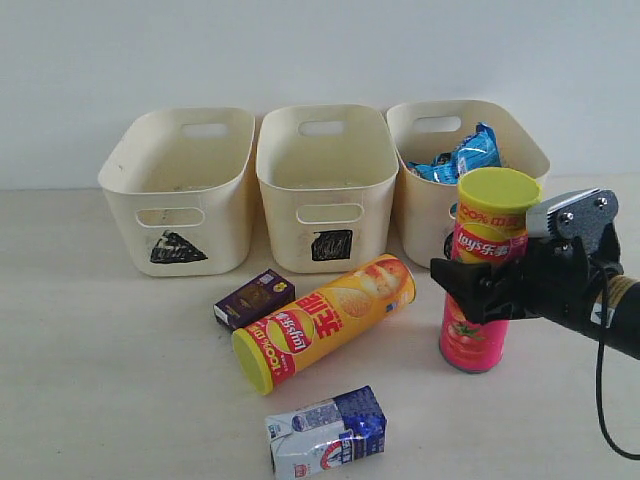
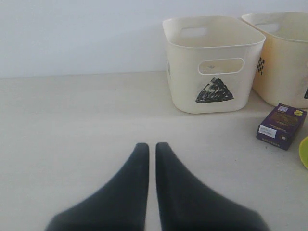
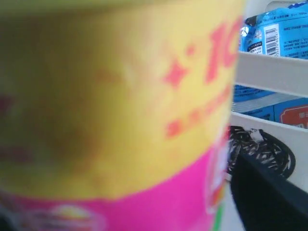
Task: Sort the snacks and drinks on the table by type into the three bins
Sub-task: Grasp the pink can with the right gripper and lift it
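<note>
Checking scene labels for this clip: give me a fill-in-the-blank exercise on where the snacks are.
1. The blue bag lies in the bin marked with a ____.
2. The yellow tube lies on its ____.
3. The pink tube stands upright between the jaws of the ____ gripper.
Missing words: circle; side; right.

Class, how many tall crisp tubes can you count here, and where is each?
2. The yellow tube lies on its side before the middle bin; the pink tube stands upright before the right bin, at the right tool. More could hide inside bins.
</note>
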Controlling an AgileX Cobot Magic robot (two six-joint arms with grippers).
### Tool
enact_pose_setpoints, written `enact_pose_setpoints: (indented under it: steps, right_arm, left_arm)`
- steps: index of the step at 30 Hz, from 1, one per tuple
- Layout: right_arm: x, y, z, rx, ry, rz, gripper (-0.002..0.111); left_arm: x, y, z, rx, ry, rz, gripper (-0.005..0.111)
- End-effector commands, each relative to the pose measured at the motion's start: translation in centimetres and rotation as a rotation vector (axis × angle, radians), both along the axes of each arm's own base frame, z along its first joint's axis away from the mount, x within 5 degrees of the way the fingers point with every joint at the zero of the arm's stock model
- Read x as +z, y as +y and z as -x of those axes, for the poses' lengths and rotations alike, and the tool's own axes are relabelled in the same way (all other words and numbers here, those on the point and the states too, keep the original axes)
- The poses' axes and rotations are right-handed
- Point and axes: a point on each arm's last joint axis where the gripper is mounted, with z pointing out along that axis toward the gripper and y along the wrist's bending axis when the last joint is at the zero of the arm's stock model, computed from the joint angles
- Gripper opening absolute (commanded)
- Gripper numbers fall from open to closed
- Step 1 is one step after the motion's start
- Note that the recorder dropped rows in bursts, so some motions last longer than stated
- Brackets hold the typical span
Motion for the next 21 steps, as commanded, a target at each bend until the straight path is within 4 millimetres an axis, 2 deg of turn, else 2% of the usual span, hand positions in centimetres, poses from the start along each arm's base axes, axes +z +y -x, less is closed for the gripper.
enact_pose_setpoints:
  steps: [1, 2, 8, 12, 18, 21]
  right_arm:
    - [0.0, -0.1, -0.1, -0.008, 0.001, 0.002, 0.024]
    - [-0.1, 0.0, 0.0, -0.004, 0.009, 0.0, 0.002]
    - [0.1, 0.1, 0.1, 0.006, 0.009, -0.032, 0.0]
    - [0.9, 0.1, 0.2, 0.008, 0.016, -0.028, 0.0]
    - [3.8, 0.0, 0.8, 0.001, 0.016, -0.006, 0.0]
    - [5.9, 0.0, 1.4, 0.01, -0.006, -0.036, 0.0]
  left_arm:
    - [0.0, 0.0, 0.0, 0.003, -0.006, 0.016, 0.004]
    - [0.0, 0.0, 0.0, 0.003, -0.006, 0.016, 0.004]
    - [0.0, 0.0, 0.0, 0.003, -0.006, 0.016, 0.004]
    - [0.0, 0.0, 0.0, 0.003, -0.006, 0.016, 0.004]
    - [0.0, 0.0, 0.0, 0.003, -0.006, 0.016, 0.004]
    - [0.0, 0.0, 0.0, 0.003, -0.006, 0.016, 0.004]
